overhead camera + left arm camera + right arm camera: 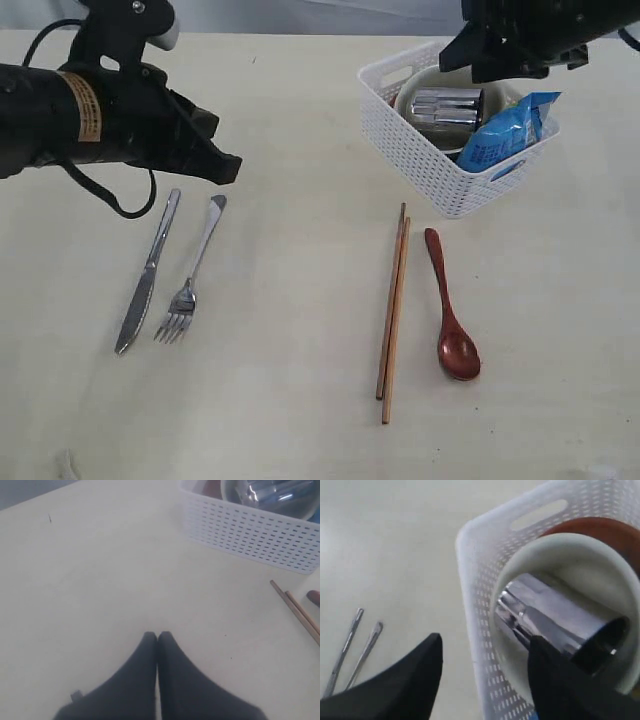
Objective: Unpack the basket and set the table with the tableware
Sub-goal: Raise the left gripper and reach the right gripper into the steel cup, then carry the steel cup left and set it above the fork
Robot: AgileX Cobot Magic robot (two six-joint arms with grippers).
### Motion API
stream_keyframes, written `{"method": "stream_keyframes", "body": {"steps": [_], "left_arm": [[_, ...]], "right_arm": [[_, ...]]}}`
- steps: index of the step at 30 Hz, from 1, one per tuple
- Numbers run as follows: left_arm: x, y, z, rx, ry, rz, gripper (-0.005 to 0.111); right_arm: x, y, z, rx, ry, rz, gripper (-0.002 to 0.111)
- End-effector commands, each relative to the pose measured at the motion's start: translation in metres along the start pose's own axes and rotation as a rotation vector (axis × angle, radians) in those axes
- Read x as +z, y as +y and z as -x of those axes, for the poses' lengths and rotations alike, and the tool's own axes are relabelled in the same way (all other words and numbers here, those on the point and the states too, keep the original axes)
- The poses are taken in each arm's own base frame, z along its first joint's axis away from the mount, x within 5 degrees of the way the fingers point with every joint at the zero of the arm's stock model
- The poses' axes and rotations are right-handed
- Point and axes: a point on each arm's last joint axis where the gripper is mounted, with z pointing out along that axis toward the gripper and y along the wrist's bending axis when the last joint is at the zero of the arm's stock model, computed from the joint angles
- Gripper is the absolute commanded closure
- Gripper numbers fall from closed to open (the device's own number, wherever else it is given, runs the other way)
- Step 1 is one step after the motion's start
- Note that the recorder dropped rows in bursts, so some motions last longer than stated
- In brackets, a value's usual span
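**Right hand poised over the basket**

My right hand (486, 640), half open and empty, hovers at the basket (420, 150), upper right; one finger seems to hang outside its wall. I should bring both fingers astride the steel cup (447, 105) lying in the bowl (560, 550). My left hand (157, 636) is closed and empty. The plate (605, 527) under the bowl barely shows.

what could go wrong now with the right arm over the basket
The right jaws, open, seem to straddle the basket wall; lowering so could knock the rim or shift it. The steel cup lies on its side in the bowl; round and shiny, it may roll or slip. The snack bag beside it could snag.
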Motion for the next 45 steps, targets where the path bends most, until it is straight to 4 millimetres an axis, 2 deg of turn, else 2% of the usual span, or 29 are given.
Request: {"method": "stream_keyframes", "body": {"steps": [1,13,35,37,38,41,42,43,45], "left_arm": [[0.0,-0.001,-0.001,-0.009,0.009,-0.001,0.107],[0.0,-0.001,-0.001,-0.011,0.009,-0.001,0.107],[0.0,-0.001,-0.002,-0.01,0.016,0.002,0.107],[0.0,-0.001,-0.002,-0.01,0.016,0.002,0.107],[0.0,-0.001,-0.002,-0.008,0.018,0.002,0.107],[0.0,-0.001,-0.002,-0.008,0.018,0.002,0.107],[0.0,-0.001,-0.002,-0.008,0.018,0.002,0.107],[0.0,-0.001,-0.002,-0.008,0.018,0.002,0.107],[0.0,-0.001,-0.003,-0.008,0.023,0.004,0.107]], "right_arm": [[0.0,-0.011,-0.001,0.107,0.0,-0.107,0.058],[0.009,-0.002,-0.001,0.108,0.001,-0.161,0.058],[0.045,-0.026,-0.008,0.201,0.025,-0.179,0.058],[0.045,-0.025,-0.007,0.209,0.012,-0.169,0.064],[0.045,-0.025,-0.007,0.213,0.008,-0.167,0.074],[0.045,-0.025,-0.007,0.213,0.007,-0.168,0.092],[0.045,-0.025,-0.007,0.213,0.007,-0.168,0.104],[0.045,-0.025,-0.007,0.213,0.007,-0.168,0.109],[0.042,-0.023,-0.005,0.208,-0.003,-0.166,0.109]]}}
